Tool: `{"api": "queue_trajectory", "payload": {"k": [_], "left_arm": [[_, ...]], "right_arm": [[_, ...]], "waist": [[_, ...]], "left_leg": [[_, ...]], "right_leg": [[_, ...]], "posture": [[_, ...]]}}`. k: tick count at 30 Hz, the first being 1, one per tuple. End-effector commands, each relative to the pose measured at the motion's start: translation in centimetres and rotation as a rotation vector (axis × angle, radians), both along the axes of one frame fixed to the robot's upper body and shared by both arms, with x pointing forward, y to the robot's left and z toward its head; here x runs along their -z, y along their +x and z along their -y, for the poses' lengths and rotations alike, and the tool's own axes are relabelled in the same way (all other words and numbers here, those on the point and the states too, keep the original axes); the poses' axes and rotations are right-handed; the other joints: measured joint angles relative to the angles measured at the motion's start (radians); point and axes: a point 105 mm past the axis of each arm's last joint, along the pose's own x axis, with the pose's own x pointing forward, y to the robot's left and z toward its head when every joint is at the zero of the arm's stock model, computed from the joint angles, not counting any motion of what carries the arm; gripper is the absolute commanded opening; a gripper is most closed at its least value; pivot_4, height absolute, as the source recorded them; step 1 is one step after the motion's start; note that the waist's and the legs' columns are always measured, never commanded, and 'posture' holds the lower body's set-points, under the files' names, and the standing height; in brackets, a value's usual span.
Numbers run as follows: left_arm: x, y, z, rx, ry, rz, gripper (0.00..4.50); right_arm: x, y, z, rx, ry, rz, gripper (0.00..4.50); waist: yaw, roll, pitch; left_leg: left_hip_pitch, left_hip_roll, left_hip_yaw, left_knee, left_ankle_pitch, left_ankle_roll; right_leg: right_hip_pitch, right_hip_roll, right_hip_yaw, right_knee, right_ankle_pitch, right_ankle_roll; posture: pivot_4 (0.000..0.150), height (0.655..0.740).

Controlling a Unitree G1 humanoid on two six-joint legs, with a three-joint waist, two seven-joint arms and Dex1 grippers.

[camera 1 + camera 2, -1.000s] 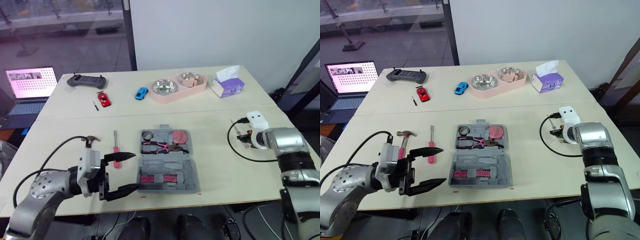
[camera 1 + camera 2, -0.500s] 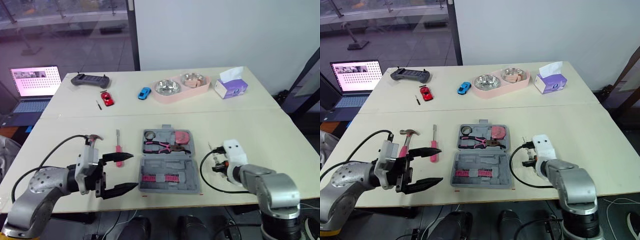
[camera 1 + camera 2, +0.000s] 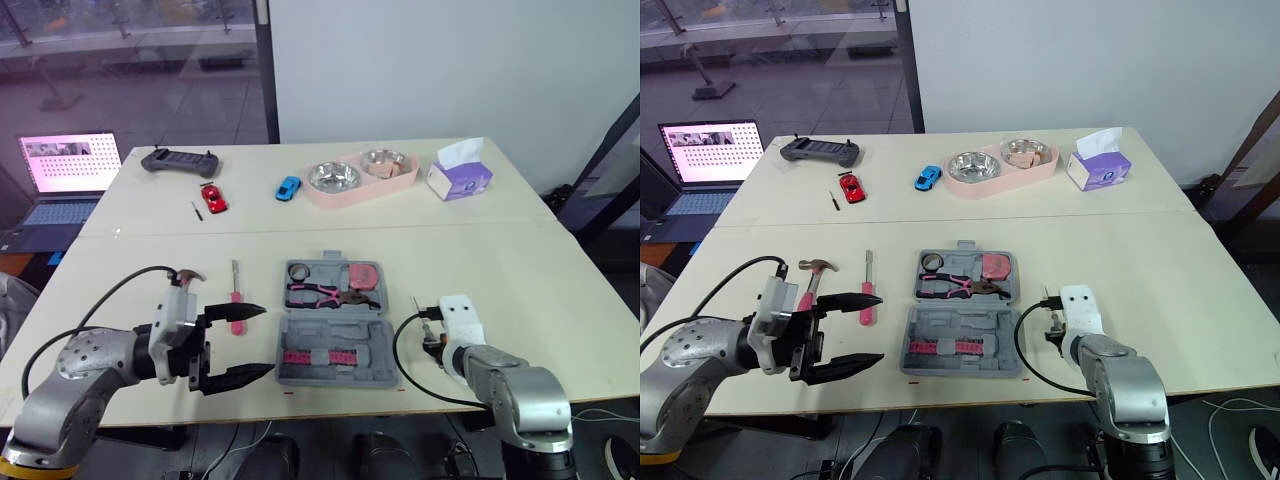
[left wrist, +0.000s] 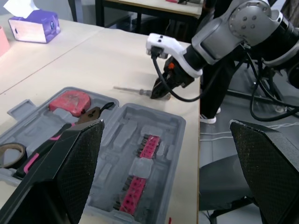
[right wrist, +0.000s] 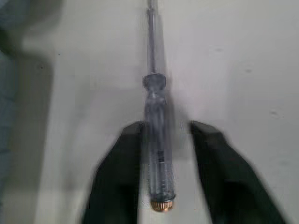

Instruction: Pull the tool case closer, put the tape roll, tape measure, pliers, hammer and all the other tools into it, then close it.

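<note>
- Nearest me, the left gripper (image 3: 266,340) hovers over the table's near edge, just left of the case. Its jaws are spread wide and hold nothing.
- The right gripper (image 5: 164,128) is down on the cream table (image 3: 520,270), just right of the case. The right wrist view shows a clear-handled screwdriver (image 5: 158,149) lying between the black fingers (image 5: 117,168). They straddle its handle without clamping it, and I can see bare table between the handle and one finger.
- The left wrist view gives me that gripper from the side, tip down, with the screwdriver's thin shaft pointing out along the table beside the case. In the head views the white wrist housing sits over that spot.
- A black cable loop (image 3: 400,350) curls between that wrist and the case.
- The grey plastic tool case (image 3: 372,340) lies open and flat. Its near half holds a pink bit strip (image 3: 320,356). Its far half holds the dark tape roll (image 3: 297,270), the pink-handled pliers (image 3: 318,293) and the pink tape measure (image 3: 362,273).
- Outside the case to its left lie a pink-handled screwdriver (image 3: 866,295) and a pink-handled hammer (image 3: 816,266).
- In the left eye view my left wrist covers most of the hammer's handle and the upper finger crosses the screwdriver's handle. The right eye view shows more of both.
- Well apart on the far table are a black handheld controller (image 3: 178,160), a red toy car (image 3: 213,198), a blue toy car (image 3: 287,186), a pink double-bowl tray (image 3: 360,175) and a purple tissue box (image 3: 458,175).
- An open laptop (image 3: 65,170) sits beyond the table's left edge.
</note>
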Motion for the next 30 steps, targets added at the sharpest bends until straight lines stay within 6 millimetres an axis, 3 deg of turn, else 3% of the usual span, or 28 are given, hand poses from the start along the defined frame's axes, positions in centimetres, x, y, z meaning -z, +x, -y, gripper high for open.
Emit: {"api": "queue_trajectory", "payload": {"k": [1,3,7,10,12,14,16,19,24,30], "left_arm": [[-0.9,0.0,-0.5,-0.007,-0.002,0.033,4.5],[-1.0,0.1,-0.6,-0.013,-0.001,0.036,4.5],[-1.1,0.1,-0.7,-0.02,-0.008,0.036,4.5],[-1.0,0.4,-0.7,-0.028,-0.015,0.037,4.5],[-0.8,0.5,-0.6,-0.028,-0.016,0.035,4.5],[-0.7,0.7,-0.6,-0.019,-0.015,0.036,4.5],[-0.7,0.8,-0.5,0.001,-0.007,0.04,4.5],[-0.8,1.1,-0.5,0.014,0.004,0.049,4.5],[-1.1,1.5,-0.6,0.008,0.0,0.061,4.5],[-1.2,1.6,-0.1,0.008,-0.018,0.063,4.5]], "right_arm": [[-2.4,0.4,0.4,-0.003,0.035,0.039,3.3],[-5.0,1.1,1.0,-0.031,0.032,0.103,4.31],[-12.4,2.9,0.4,-0.311,0.053,0.249,4.41],[-15.1,2.5,-1.7,-0.724,-0.103,0.266,4.41],[-14.9,2.2,-2.2,-0.951,-0.264,0.264,4.41],[-13.1,2.2,-1.4,-1.316,-0.67,0.216,4.41],[-11.4,2.4,-0.7,-1.571,-0.877,0.147,4.41],[-10.1,3.2,-1.4,-1.836,-1.018,0.163,4.41],[-7.3,4.0,-1.0,-2.254,-1.298,0.111,4.41],[-3.7,4.6,-0.1,-2.551,-1.362,0.013,4.41]], "waist": [[0.0,0.002,0.001],[-0.001,0.004,0.002],[-0.003,0.013,0.009],[0.001,0.012,0.009],[0.001,0.01,0.009],[-0.001,0.01,0.009],[-0.009,0.009,0.011],[-0.027,0.007,0.014],[-0.027,0.007,0.015],[-0.022,0.006,0.016]], "left_leg": [[0.0,0.0,0.0,0.0,0.0,0.0],[-0.001,0.0,0.0,0.0,0.0,0.0],[-0.002,0.0,0.002,0.001,0.0,0.0],[-0.002,0.001,0.001,-0.002,0.0,0.001],[-0.002,0.002,0.0,-0.002,-0.001,0.002],[-0.002,0.002,0.0,-0.001,-0.002,0.003],[-0.001,0.001,0.004,0.0,-0.002,0.003],[0.0,0.0,0.008,0.003,-0.002,0.003],[0.0,0.002,0.01,0.0,-0.002,0.003],[-0.001,0.002,0.01,-0.001,0.002,-0.004]], "right_leg": [[0.0,0.0,0.0,0.0,0.0,0.0],[-0.002,0.0,0.0,0.0,0.0,0.0],[-0.002,-0.001,0.001,0.0,0.0,0.001],[-0.002,0.0,-0.001,-0.002,0.0,0.001],[0.0,0.001,-0.003,-0.004,0.001,0.004],[0.001,0.001,-0.004,-0.005,0.001,0.006],[0.001,0.001,-0.002,-0.005,0.001,0.006],[0.003,-0.003,-0.002,-0.006,0.004,0.007],[-0.001,-0.002,-0.002,-0.005,0.007,0.01],[-0.004,-0.001,-0.001,-0.003,0.007,0.009]], "posture": [[0.15,0.74],[0.15,0.74],[0.15,0.74],[0.15,0.74],[0.15,0.74],[0.15,0.74],[0.15,0.74],[0.15,0.74],[0.15,0.74],[0.15,0.74]]}}
